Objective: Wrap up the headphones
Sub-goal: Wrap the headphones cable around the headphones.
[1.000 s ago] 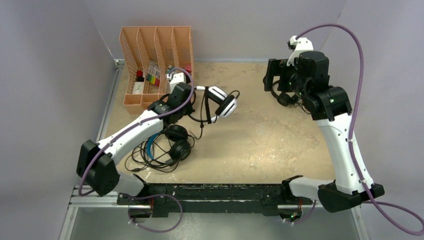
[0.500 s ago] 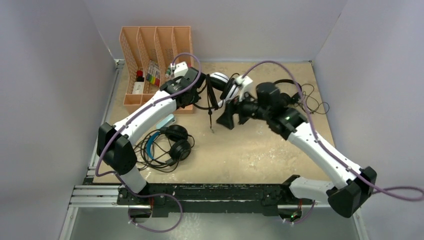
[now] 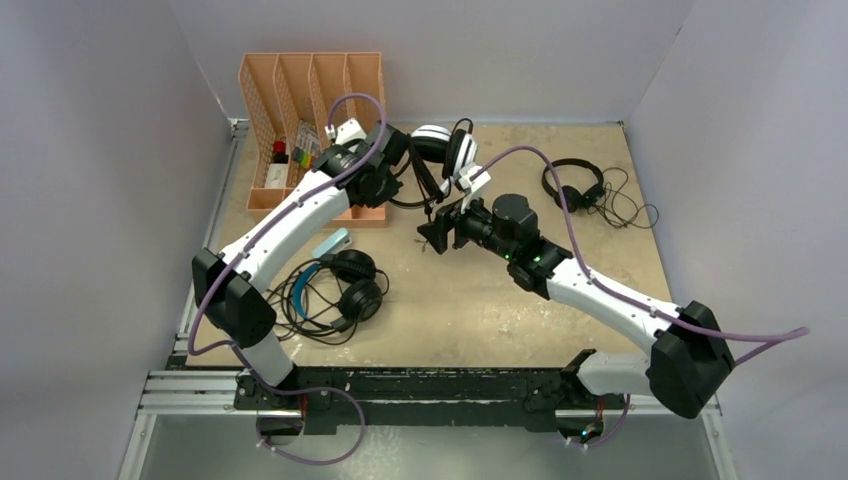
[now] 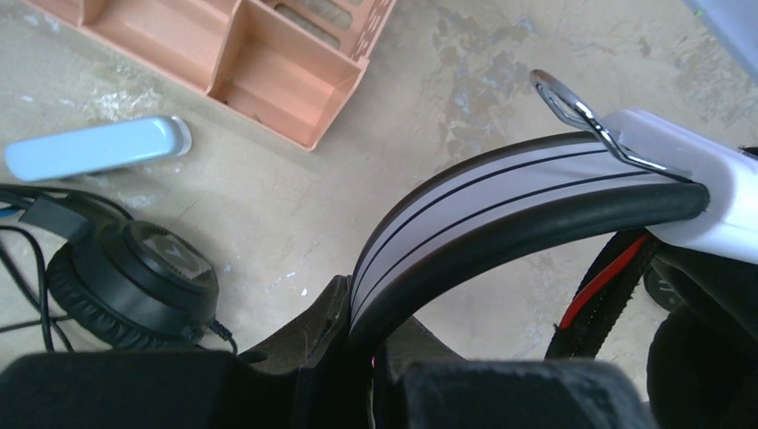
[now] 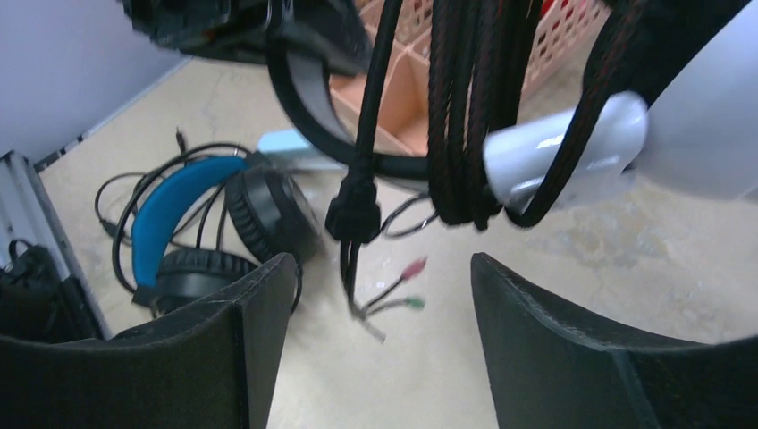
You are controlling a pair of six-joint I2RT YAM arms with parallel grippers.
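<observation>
My left gripper is shut on the headband of the white-and-black headset and holds it in the air near the back; the band runs out from between the jaws. Its braided black cable hangs in loops, with pink and green plugs dangling above the table. My right gripper is open, its fingers level with the hanging plugs. The blue-banded headset lies front left. The slim black headset lies back right.
An orange desk organiser stands at the back left, close behind my left gripper. A light blue bar lies beside the blue-banded headset. Loose thin cables spread beside the slim black headset.
My right arm left the slim black headset at the back right and swung left to under the hanging cable. My left gripper lifted the white-and-black headset up and toward the back.
</observation>
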